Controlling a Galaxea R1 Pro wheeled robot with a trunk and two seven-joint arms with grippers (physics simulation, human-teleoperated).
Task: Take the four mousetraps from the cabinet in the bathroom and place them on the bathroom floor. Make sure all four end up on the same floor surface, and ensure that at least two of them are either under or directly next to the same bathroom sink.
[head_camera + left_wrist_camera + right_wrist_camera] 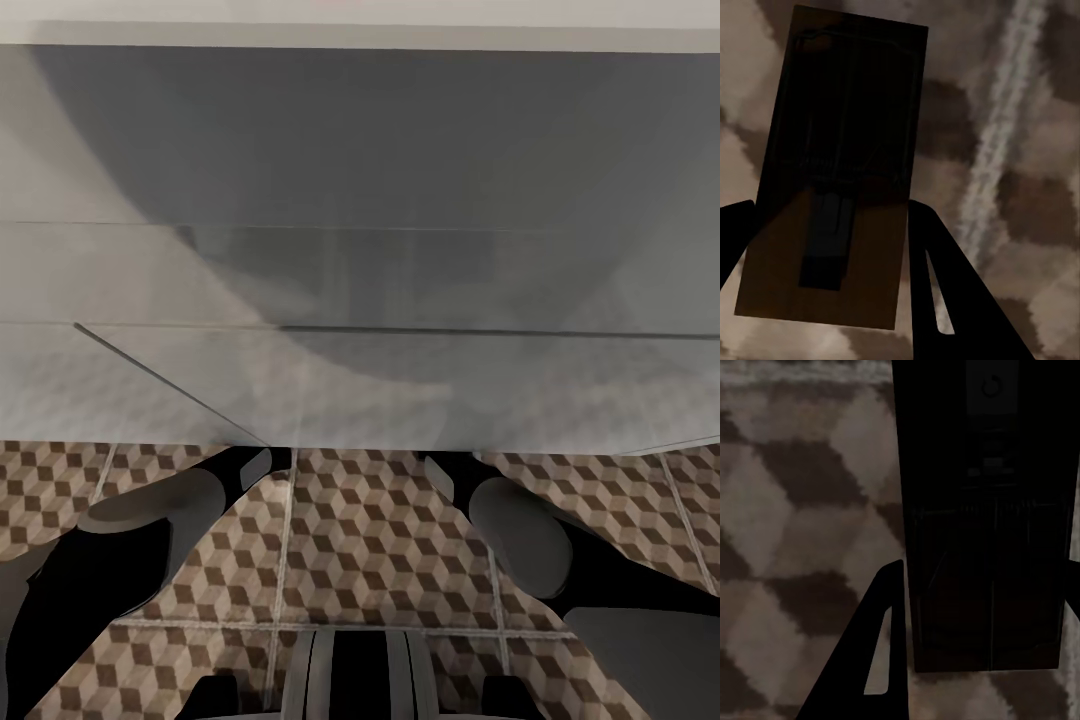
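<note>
I have both arms reaching forward and down under the big white sink [360, 380], and each one carries a mousetrap. In the left wrist view the left gripper [832, 255] is closed on a flat brown mousetrap [840, 165], with a black finger [945, 292] on each side of the wood. In the right wrist view the right gripper [979, 622] is closed on the other mousetrap [986, 517], which looks very dark here. Both traps hang close above the bathroom floor [380, 560] with its cube pattern, but I cannot tell if they touch it yet. I think a few things could go wrong. From the head view the sink hides my grippers, so I could bump an arm against its front or its underside. If I let go too high, a trap could drop, bounce or flip and slide away from the sink. If I push down too far, I could press a trap hard into the tile and knock it crooked in the fingers. The shadow makes it hard to judge how close the floor is. I see no brand, label or writing that I can read on the traps, the sink or the floor.
</note>
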